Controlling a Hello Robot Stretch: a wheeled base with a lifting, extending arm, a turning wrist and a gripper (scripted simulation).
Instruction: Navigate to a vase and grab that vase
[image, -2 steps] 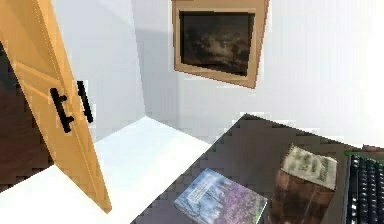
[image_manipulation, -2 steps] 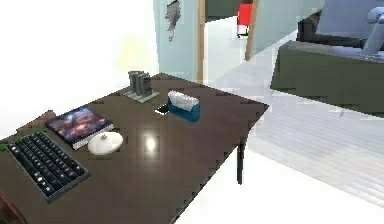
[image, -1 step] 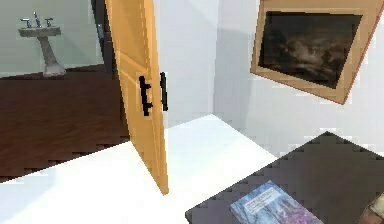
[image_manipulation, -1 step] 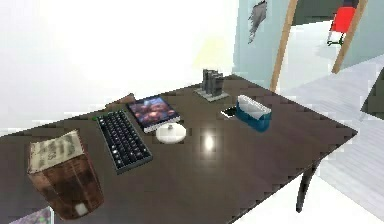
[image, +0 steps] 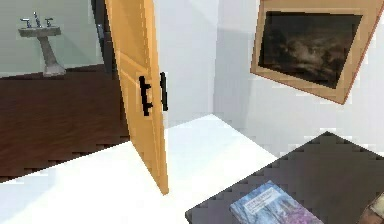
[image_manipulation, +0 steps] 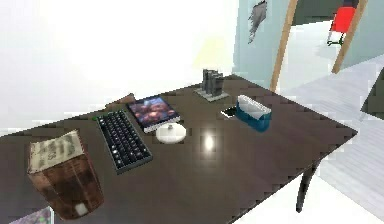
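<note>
Hand: state cannot tell. Dark table (image_manipulation: 300, 140) bears keyboard (image_manipulation: 123, 140), white round dish (image_manipulation: 172, 133), teal box (image_manipulation: 254, 114).

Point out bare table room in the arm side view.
Largest bare stretch: the front of the table, from the keyboard and white dish across to the right corner, below the teal box. Crowded: the back row, book to grey ornament.

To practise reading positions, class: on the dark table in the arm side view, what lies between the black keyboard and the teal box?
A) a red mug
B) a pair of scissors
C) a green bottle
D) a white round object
D: a white round object rests on the dark table, with the black keyboard on one side and the teal box on the other.
</note>
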